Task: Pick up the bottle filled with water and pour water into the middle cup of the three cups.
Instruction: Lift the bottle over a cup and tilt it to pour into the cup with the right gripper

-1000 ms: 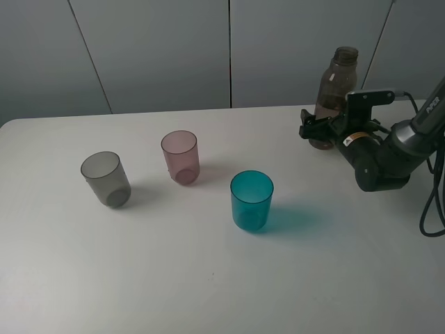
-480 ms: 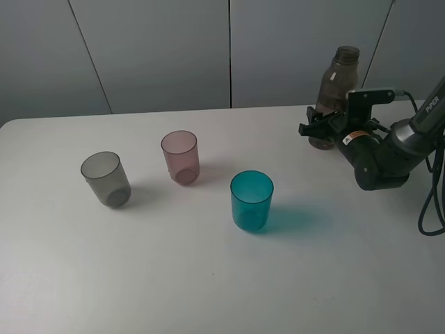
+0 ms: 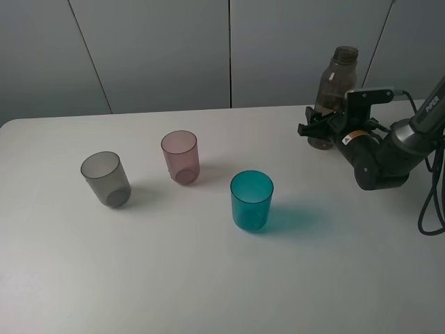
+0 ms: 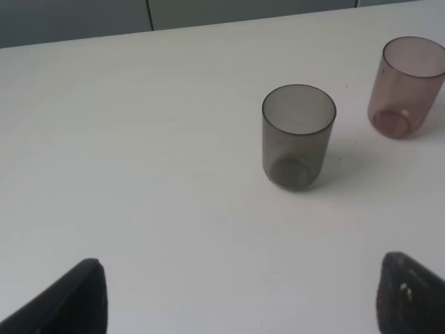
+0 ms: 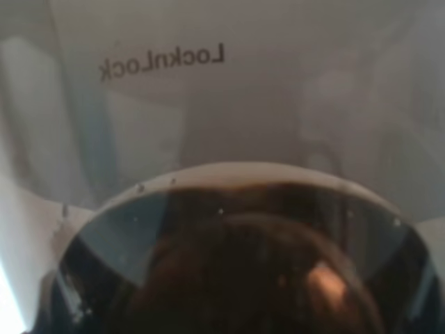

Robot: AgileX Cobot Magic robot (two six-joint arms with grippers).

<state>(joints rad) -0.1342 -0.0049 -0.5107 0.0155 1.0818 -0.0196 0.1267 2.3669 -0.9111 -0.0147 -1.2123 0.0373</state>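
The smoky brown-grey bottle [image 3: 336,76] stands uncapped at the back right of the table. My right gripper [image 3: 321,130] is at its lower part, with one finger across the front; the grip itself is hidden. In the right wrist view the bottle [image 5: 236,104] fills the frame, with the water [image 5: 236,257] dark in its lower part. The three cups stand in a row: smoky grey [image 3: 106,179], pink-mauve middle cup [image 3: 181,156], teal-blue [image 3: 252,200]. My left gripper [image 4: 240,306] is open and empty, back from the grey cup [image 4: 297,136] and the pink cup [image 4: 407,87].
The white table [image 3: 208,278] ends at a grey panelled wall [image 3: 160,49] just behind the bottle. The right arm's black cable [image 3: 431,202] hangs at the right edge. The left arm is out of the exterior view.
My right gripper has moved a little farther in around the bottle's lower part and is still moving slowly. The bottle and cups have not moved.
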